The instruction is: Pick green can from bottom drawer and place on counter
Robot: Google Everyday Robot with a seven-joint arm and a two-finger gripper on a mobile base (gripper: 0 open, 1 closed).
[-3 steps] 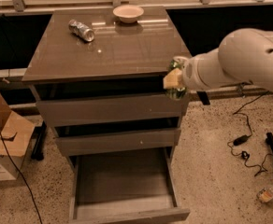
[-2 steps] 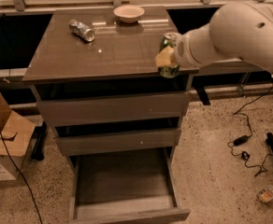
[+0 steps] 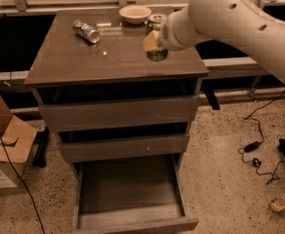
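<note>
Dim, warm light comes from above, and the picture is grainy. The glossy desk point(image 3: 118, 57) shows pale glare streaks and one bright spot near the silver can point(image 3: 86, 31). The gripper point(image 3: 154, 42), over the desk's right rear and letting go of the green can point(image 3: 158, 55), catches yellowish light. The bottom drawer point(image 3: 132, 186) lies in shade.

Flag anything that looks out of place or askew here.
A silver can lies tipped on its side at the counter's back left. The bottom drawer stands pulled out. A small bottle lies on the floor, right. The gripper is letting go of the upright green can at the counter's right.
</note>
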